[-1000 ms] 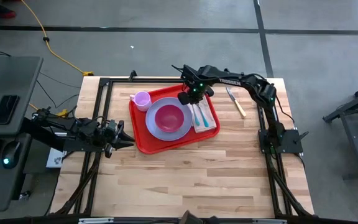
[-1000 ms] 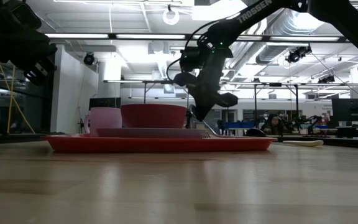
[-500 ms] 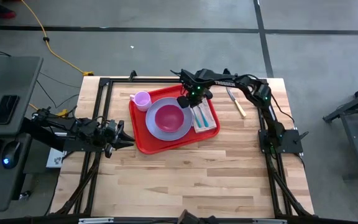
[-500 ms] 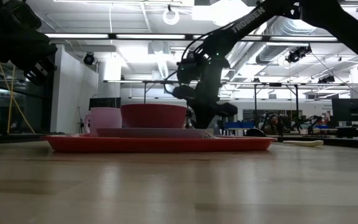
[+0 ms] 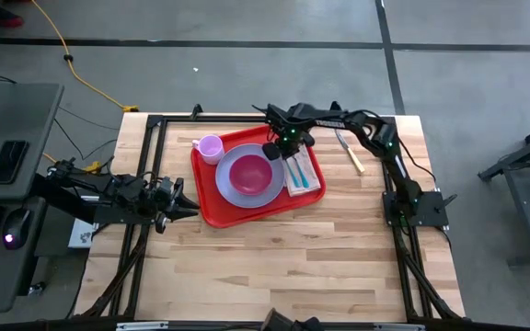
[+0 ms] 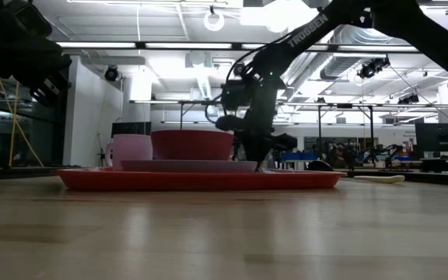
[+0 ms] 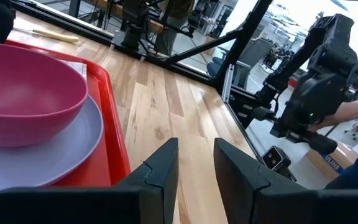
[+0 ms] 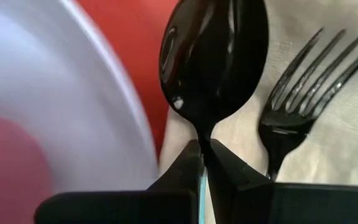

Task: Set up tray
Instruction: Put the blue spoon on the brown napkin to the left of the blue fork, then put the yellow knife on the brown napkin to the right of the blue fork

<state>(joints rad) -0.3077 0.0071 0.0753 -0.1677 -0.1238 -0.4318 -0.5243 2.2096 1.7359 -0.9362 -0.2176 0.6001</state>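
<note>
The large flat red plastic tray point(image 5: 212, 198) lay on the wooden table point(image 5: 283, 257), carrying a round lavender plate point(image 5: 233, 193) with a magenta bowl point(image 5: 250, 172). The right gripper point(image 8: 204, 163) pinched the neck of a black spoon point(image 8: 215, 56) over a napkin point(image 8: 328, 124), beside a black fork point(image 8: 297, 106). The left gripper point(image 7: 194, 163) waited empty, fingers slightly apart, near the tray's corner.

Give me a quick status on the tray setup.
Right gripper shut on spoon, over napkin beside fork. Left gripper open, idle off tray. Knife lies on table, outside tray.
</note>
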